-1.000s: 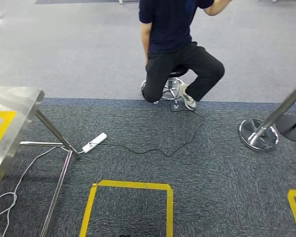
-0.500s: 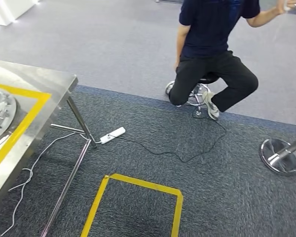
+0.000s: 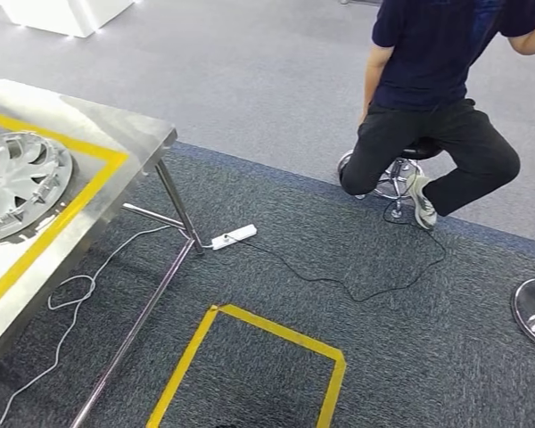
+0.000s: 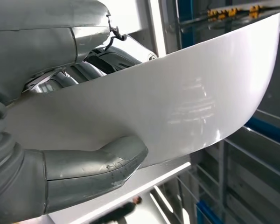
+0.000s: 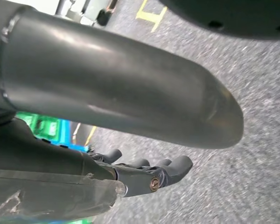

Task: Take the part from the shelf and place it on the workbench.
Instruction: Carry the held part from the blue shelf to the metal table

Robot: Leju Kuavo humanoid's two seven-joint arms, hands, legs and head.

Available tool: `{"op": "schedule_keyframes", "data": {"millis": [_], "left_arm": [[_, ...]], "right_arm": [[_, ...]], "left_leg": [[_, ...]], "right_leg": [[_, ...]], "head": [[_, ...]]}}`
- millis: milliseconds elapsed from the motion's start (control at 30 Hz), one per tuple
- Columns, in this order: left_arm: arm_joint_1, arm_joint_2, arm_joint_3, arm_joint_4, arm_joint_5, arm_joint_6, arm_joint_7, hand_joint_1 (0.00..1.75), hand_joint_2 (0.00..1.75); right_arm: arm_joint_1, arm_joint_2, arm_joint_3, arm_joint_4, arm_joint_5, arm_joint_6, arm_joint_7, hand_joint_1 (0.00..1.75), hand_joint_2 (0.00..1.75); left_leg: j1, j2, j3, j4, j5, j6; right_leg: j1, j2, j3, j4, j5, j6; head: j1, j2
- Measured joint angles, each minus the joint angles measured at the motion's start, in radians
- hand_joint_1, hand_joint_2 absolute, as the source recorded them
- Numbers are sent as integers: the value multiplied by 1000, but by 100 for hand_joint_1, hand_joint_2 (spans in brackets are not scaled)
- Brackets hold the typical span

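Between thumb and fingers | left hand (image 4: 61, 116) grips white part (image 4: 173, 102) | right hand (image 5: 107, 135) holds nothing, fingers apart

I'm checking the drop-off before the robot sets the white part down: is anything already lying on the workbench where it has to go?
Yes. A silver wheel cover lies on the steel workbench, inside its yellow-taped area. The left hand holds the white part, and that spot is partly taken by the wheel cover; the bench surface near the corner looks bare.
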Motion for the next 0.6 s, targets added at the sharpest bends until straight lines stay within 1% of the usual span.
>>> {"op": "schedule_keyframes", "data": {"millis": [33,67,100,133,167,200,233,267,300,333,367,400,433,467,500,533,567,600], "left_arm": [[0,0,0,1,0,0,1,175,175],[0,0,0,1,0,-1,1,175,175],[-1,0,0,1,0,-1,1,175,175],[-3,0,0,1,0,-1,2,175,175],[-5,1,-1,1,-1,-1,2,175,175],[-6,1,-1,1,-1,-1,3,175,175],[-6,1,-1,1,-2,-2,4,175,175],[-5,1,-1,1,-2,-1,4,175,175],[-4,1,-1,1,-2,-1,4,175,175],[-5,1,-1,1,-2,-1,4,175,175],[-6,1,-1,1,-2,-1,4,175,175],[-8,1,-2,1,-2,-1,4,175,175],[-8,1,-2,2,-2,-1,4,175,175],[-8,1,-2,3,-2,-1,4,175,175],[-8,1,-2,4,-2,-1,4,175,175],[-8,1,-3,6,-2,-1,4,175,175],[-8,1,-3,7,-2,-1,4,175,175],[-8,1,-3,8,-2,-1,5,175,175]], "right_arm": [[-1,0,0,0,0,0,0,0,0],[-2,0,0,0,0,0,1,0,0],[-2,0,0,0,0,1,1,0,0],[-3,0,0,1,0,2,0,0,0],[-3,1,0,1,0,3,0,0,0],[-4,1,0,1,1,3,0,0,0],[-5,1,0,1,1,4,0,0,0],[-6,1,0,1,1,4,0,0,0],[-7,1,0,1,1,5,0,0,0],[-8,1,0,1,1,5,0,0,0],[-8,1,0,1,1,5,0,0,0],[-7,1,0,1,1,5,0,0,0],[-5,1,0,1,1,5,0,0,0],[-3,1,-1,1,1,5,0,0,0],[-1,1,-1,1,1,5,0,0,0],[-1,1,-1,1,1,6,0,0,0],[0,0,-1,1,1,6,0,0,0],[-1,0,-1,1,1,6,0,0,0]], "left_leg": [[-4,4,23,-38,27,6],[-10,17,57,-99,60,15],[-19,40,92,-162,84,24],[-26,60,119,-215,97,33],[-32,76,134,-248,101,38],[-35,79,137,-262,97,41],[-34,68,137,-268,97,42],[-31,58,138,-271,101,44],[-27,47,139,-275,104,45],[-22,37,141,-279,107,48],[-18,28,141,-280,109,49],[-16,18,141,-280,109,51],[-15,8,140,-280,110,52],[-14,-3,141,-279,110,52],[-13,-15,141,-279,110,52],[-11,-27,142,-279,110,51],[-9,-40,143,-278,109,48],[-7,-51,143,-276,108,44]], "right_leg": [[2,-11,1,0,0,-1],[4,-21,3,0,-1,-1],[8,-31,4,1,-2,-1],[10,-40,3,2,-3,0],[13,-49,2,3,-4,2],[15,-60,1,3,-4,5],[16,-71,2,2,-5,7],[16,-72,2,3,-8,12],[16,-58,-1,14,-17,18],[14,-34,-14,42,-35,25],[11,-5,-37,90,-60,32],[9,17,-67,154,-90,37],[6,27,-100,220,-117,40],[5,30,-125,269,-130,43],[4,31,-136,286,-127,44],[2,32,-128,266,-105,45],[-1,37,-103,211,-69,47],[-6,55,-70,141,-35,50]], "head": [[0,0],[0,0],[0,0],[-1,0],[0,0],[-1,0],[-2,0],[-2,0],[-1,0],[2,0],[4,0],[7,0],[8,0],[9,0],[9,0],[9,0],[9,0],[10,0]]}}
